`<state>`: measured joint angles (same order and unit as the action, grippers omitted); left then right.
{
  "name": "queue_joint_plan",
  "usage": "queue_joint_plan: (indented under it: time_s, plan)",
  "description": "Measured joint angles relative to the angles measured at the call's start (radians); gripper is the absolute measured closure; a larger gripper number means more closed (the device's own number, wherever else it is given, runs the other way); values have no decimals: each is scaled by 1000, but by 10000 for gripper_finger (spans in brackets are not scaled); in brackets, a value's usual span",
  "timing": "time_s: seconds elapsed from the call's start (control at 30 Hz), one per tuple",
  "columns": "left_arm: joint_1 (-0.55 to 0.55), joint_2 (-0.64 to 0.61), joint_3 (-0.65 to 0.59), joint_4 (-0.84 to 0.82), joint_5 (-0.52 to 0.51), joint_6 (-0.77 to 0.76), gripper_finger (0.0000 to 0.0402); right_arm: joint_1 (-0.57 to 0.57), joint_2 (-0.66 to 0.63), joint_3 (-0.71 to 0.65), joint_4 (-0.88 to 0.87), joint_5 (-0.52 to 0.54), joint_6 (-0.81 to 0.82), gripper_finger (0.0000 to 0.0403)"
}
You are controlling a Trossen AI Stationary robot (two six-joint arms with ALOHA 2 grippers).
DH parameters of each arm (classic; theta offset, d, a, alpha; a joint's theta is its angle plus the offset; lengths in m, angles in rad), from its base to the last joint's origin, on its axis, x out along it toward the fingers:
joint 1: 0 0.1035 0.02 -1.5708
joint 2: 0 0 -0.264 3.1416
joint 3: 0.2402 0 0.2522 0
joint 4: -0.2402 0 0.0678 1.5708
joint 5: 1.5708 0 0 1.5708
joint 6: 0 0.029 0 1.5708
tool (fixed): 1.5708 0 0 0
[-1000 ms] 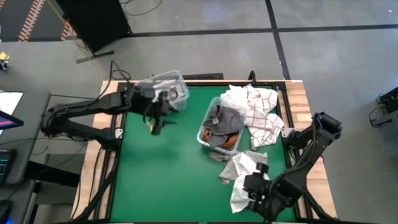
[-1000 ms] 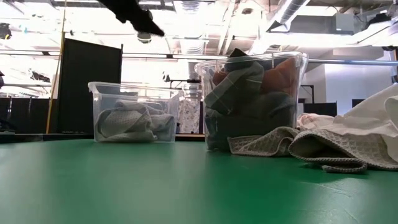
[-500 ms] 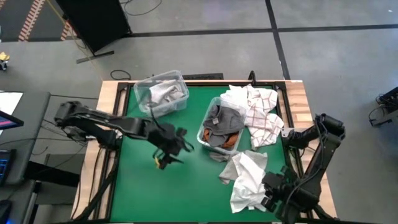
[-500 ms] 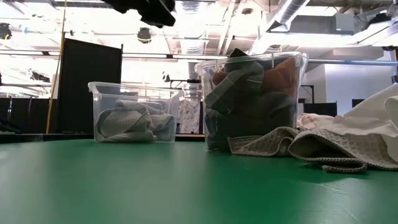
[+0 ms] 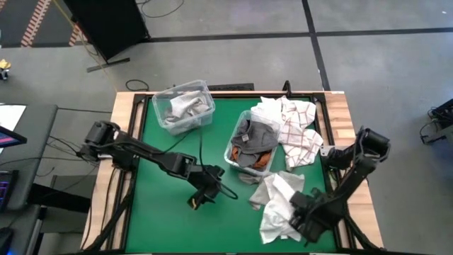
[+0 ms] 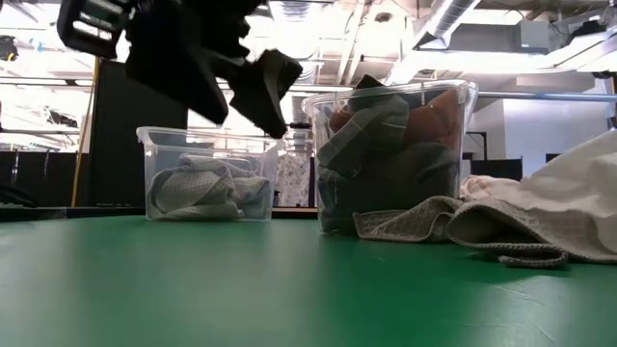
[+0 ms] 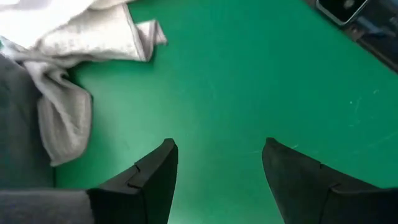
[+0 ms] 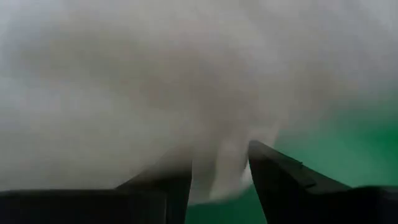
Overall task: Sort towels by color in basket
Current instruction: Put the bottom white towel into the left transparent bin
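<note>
Green felt covers the bench (image 5: 163, 212), where two clear plastic tubs sit: one (image 5: 183, 106) holds a soft light grey towel (image 5: 185, 105), the other (image 5: 249, 148) is stuffed with dark grey (image 5: 255, 137) and rust orange cloths (image 5: 263, 160). The left gripper (image 5: 200, 200) hangs over bare felt, fingers apart, holding nothing. The right gripper (image 5: 297, 219) has its fingers parted at a crumpled plain white towel (image 5: 276, 209), near a checked one (image 5: 296, 131).
</note>
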<state>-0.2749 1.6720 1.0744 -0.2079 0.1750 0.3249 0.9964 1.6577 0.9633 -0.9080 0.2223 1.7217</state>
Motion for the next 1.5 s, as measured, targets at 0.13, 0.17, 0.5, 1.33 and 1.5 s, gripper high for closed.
queue_joint_plan:
  time_s: [0.13,0.17,0.5,1.33,1.5]
  plan:
    - [0,16,0,37,0,-13,180,-95,0,-85,324,128,-179,218]
    - [-1,16,0,47,0,-13,180,-125,0,-99,401,159,-237,218]
    - [-46,15,0,225,-28,64,174,-364,0,-122,805,244,-766,218]
    - [-25,391,192,377,-146,188,62,-344,0,-122,888,197,-789,218]
    - [-24,490,330,273,-190,211,69,-335,0,-122,889,197,-789,218]
